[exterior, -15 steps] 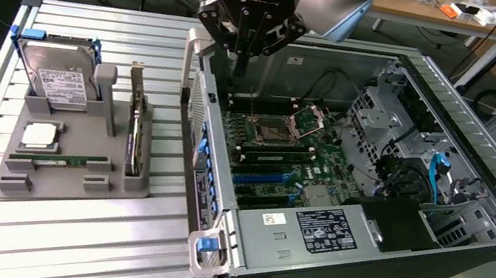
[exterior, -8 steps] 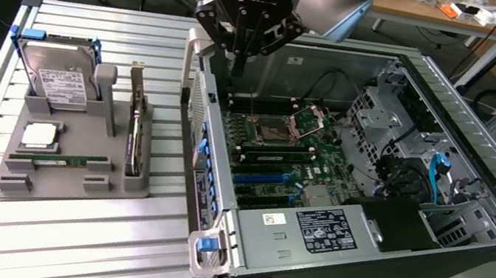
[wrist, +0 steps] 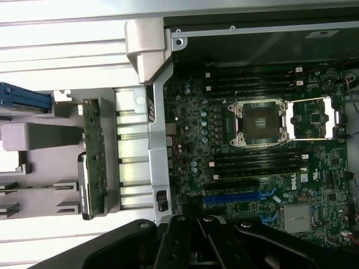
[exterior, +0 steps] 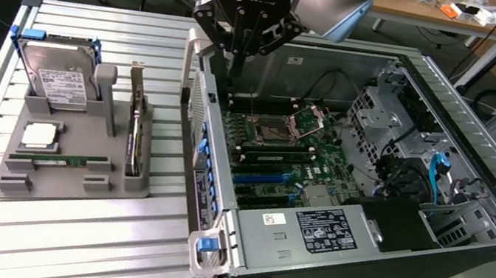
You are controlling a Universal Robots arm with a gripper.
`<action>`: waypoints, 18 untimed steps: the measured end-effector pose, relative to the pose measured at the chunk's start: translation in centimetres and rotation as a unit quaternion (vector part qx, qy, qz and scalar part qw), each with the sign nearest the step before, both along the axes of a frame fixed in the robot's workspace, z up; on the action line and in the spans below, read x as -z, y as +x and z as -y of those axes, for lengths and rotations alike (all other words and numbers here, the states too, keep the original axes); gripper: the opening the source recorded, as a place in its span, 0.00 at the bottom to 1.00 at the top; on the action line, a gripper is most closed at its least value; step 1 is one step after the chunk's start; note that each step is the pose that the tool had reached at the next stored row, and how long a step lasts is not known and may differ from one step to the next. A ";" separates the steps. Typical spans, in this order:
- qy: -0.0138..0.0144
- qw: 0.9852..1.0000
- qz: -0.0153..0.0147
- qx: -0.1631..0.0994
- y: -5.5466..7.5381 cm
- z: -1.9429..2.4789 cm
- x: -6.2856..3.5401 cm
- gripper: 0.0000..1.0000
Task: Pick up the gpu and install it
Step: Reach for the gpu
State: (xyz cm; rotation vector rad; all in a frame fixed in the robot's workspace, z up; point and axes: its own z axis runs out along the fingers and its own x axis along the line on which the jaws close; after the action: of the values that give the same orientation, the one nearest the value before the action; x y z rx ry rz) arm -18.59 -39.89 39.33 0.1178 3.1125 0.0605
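Nearest you, the thin flat dark gpu card (exterior: 135, 129) stands on edge in the smooth grey plastic holder (exterior: 61, 184). Farther back, your black claw (exterior: 237, 63) hangs over the open metal computer case (exterior: 200, 113), fingers pressed together, empty. Your wrist view shows the card's green bumpy face (wrist: 94, 157).

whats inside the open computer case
It holds a green motherboard with an empty cpu socket, blue expansion slots, a labelled power supply and drive cages. Whatever lies under the board is covered.

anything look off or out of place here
Nothing spilled or damaged. The gpu stands upright in its gray holder; the shut gripper hangs over the case. Only the CPU socket lies open and empty.
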 end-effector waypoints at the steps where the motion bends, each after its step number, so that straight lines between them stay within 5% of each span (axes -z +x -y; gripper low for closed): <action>1: 0.000 1.000 0.000 0.000 0.0 0.00 0.00 0.11; 18: 0.000 1.000 0.000 0.000 -1.5 0.00 0.00 0.11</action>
State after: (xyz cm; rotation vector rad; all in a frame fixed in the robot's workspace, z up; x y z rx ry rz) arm -20.04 -39.89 39.33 0.1179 3.1125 0.0605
